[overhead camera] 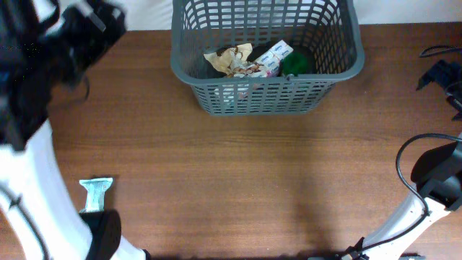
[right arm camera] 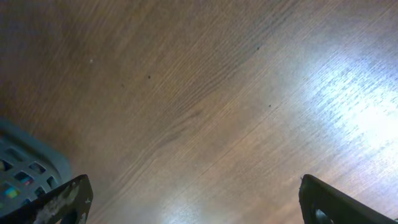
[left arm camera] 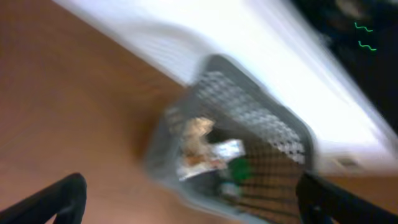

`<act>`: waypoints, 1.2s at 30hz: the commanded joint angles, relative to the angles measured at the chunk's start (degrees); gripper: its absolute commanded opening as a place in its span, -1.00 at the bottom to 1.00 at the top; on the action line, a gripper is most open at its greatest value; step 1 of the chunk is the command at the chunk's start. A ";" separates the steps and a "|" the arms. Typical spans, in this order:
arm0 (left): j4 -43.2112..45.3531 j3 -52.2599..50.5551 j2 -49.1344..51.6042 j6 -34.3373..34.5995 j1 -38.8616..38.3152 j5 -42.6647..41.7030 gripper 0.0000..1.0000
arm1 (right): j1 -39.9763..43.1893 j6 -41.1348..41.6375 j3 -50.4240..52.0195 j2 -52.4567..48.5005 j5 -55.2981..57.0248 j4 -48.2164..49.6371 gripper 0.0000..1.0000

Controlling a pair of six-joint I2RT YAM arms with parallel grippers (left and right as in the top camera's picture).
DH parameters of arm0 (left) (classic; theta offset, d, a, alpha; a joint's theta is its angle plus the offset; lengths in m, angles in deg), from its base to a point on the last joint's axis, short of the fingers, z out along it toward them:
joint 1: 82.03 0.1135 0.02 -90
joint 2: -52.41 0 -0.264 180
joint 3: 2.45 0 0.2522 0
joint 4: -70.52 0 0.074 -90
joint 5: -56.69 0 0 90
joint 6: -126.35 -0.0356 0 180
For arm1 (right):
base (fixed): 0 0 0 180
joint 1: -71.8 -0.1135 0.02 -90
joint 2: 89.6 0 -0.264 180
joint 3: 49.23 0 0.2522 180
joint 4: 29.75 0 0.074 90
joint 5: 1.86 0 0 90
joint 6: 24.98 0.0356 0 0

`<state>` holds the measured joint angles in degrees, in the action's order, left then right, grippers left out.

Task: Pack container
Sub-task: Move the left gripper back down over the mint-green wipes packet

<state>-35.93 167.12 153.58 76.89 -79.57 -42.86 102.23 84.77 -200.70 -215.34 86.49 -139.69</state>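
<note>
Overhead cam: grey basket sits upright on the bench at its far edge, mouth up. Inside, on the basket floor: a crumpled tan wrapper, a white packet next to it, and a green item beside that. L arm shows as a white link w/ a dark, blurred head; its fingers can't be picked out from above. A small pale sachet lies flat on the bench close to that arm's base, well apart from the basket. R arm is at the opposite edge, w/ a black cable looped by it.

Left wrist cam, blurred: L fingers stand wide apart w/ nothing btwn them, up above the bench. The basket lies ahead of the tips, roughly centred btwn the two fingers and touching neither. Wrapper, packet and green item are visible inside.

Right wrist cam: R fingers are also spread wide and hold nothing, w/ only bare wood btwn them. A basket corner shows just beyond one fingertip, outside the gap; whether they touch can't be told.
</note>
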 commanded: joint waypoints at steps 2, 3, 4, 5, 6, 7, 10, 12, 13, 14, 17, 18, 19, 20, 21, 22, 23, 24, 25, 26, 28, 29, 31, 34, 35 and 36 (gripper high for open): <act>-4.00 -2.10 -7.13 12.28 0.87 15.04 0.99 | -0.02 0.61 0.31 0.74 -0.50 -0.04 0.98; -4.00 -3.23 -8.90 15.30 0.87 15.93 0.99 | -0.02 0.61 0.31 0.74 -0.50 -0.04 0.98; -4.00 -4.15 -10.14 17.38 0.87 17.09 0.99 | -0.02 0.61 0.31 0.74 -0.50 -0.04 0.98; -4.00 -5.20 -11.56 19.63 0.87 18.86 0.99 | -0.02 0.61 0.31 0.74 -0.50 -0.07 0.98; -4.00 -6.25 -12.68 21.51 0.87 20.44 0.99 | -0.02 0.61 0.31 0.74 -0.50 -0.04 0.98; -4.00 -7.72 -13.86 23.67 0.87 22.12 0.99 | -0.02 0.61 0.31 0.74 -0.50 -0.07 0.98; -4.00 -13.81 -16.68 28.74 1.44 25.09 0.99 | -0.02 0.61 0.31 0.74 -0.50 -0.04 0.98; -4.00 -19.82 -18.40 33.14 2.80 25.16 0.98 | -0.02 0.61 0.31 0.74 -0.50 -0.04 0.98; -4.00 -23.69 -19.34 36.09 3.65 25.16 0.99 | -0.02 0.61 0.31 0.74 -0.50 -0.04 0.97; -4.00 -27.23 -20.09 39.01 4.46 25.00 0.98 | -0.02 0.61 0.31 0.74 -0.50 -0.07 0.98; -4.00 -39.52 -21.73 49.75 7.50 24.79 0.99 | -0.02 0.61 0.31 0.74 -0.50 -0.04 0.98; -4.00 -43.56 -21.81 53.31 8.57 24.79 0.99 | -0.02 0.61 0.31 0.74 -0.50 -0.04 0.98; -3.98 -46.82 -21.79 56.13 9.44 24.76 0.99 | -0.02 0.61 0.31 0.74 -0.50 -0.04 0.98; -3.96 -50.53 -21.73 59.47 10.49 24.41 0.99 | -0.02 0.61 0.31 0.74 -0.50 -0.04 0.98; -3.85 -53.72 -21.62 62.73 11.43 23.50 0.99 | -0.02 0.61 0.31 0.74 -0.50 -0.07 0.98; -3.41 -57.37 -21.49 66.20 12.61 22.03 0.99 | -0.02 0.61 0.31 0.74 -0.50 -0.04 0.98; -2.62 -60.43 -21.44 68.70 13.66 20.74 0.99 | -0.02 0.61 0.31 0.74 -0.50 -0.04 0.98; -1.07 -63.98 -21.40 70.84 14.82 19.54 0.99 | -0.02 0.61 0.31 0.74 -0.50 -0.04 0.98; 1.11 -67.47 -21.38 72.28 15.98 18.69 0.99 | -0.02 0.61 0.31 0.74 -0.50 -0.07 0.98; 3.43 -70.36 -21.38 72.98 17.03 18.45 0.99 | -0.02 0.61 0.31 0.74 -0.50 -0.04 0.98; 9.27 -76.39 -21.38 73.11 19.43 17.79 0.99 | -0.02 0.61 0.31 0.74 -0.50 -0.04 0.98; 12.15 -79.25 -21.38 73.11 20.90 16.96 0.98 | -0.02 0.61 0.31 0.74 -0.50 -0.04 0.98; 16.92 -84.00 -21.38 73.20 23.89 14.64 0.99 | -0.02 0.61 0.31 0.74 -0.50 -0.04 0.98; 22.80 -89.94 -21.38 73.35 28.65 11.13 0.98 | -0.02 0.61 0.31 0.74 -0.50 -0.04 0.98; 24.24 -91.65 -21.38 73.50 30.16 10.32 0.99 | -0.02 0.61 0.31 0.74 -0.50 -0.04 0.98; 25.53 -92.94 -21.38 73.50 31.43 9.68 0.98 | -0.02 0.61 0.31 0.74 -0.50 -0.04 0.98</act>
<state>-11.95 77.44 132.79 148.23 -51.20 -29.11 102.23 84.77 -200.70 -215.34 86.49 -139.71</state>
